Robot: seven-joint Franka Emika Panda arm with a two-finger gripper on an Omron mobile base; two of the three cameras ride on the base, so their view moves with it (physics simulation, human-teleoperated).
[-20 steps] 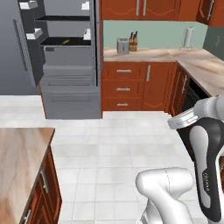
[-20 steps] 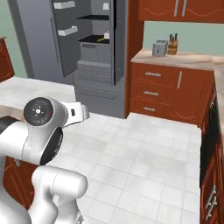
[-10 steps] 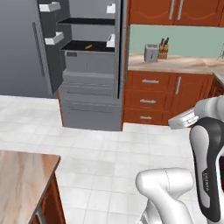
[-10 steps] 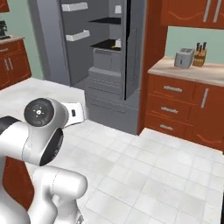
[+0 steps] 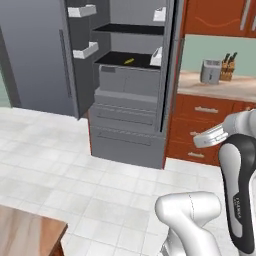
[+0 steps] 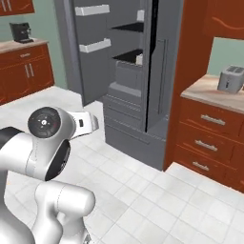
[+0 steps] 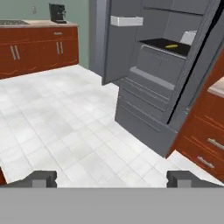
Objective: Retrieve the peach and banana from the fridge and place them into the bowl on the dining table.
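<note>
Facing the open fridge [image 5: 125, 130], the gripper [image 7: 111, 178] hangs level above the floor, fingers spread wide and empty; banana [image 5: 129, 61] lies on a shelf.

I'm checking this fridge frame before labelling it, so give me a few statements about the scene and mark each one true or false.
1. The fridge has its doors open. True.
2. The banana lies on a dark shelf inside the fridge. True.
3. The gripper is shut on the banana. False: its fingertips stand wide apart over the floor tiles, holding nothing.
4. A toaster stands on the counter to the right of the fridge. True.
5. The fridge's bottom drawers are pulled out. False: they sit pushed in.
6. The banana lies on the floor in front of the fridge. False: it is up on the shelf.
</note>
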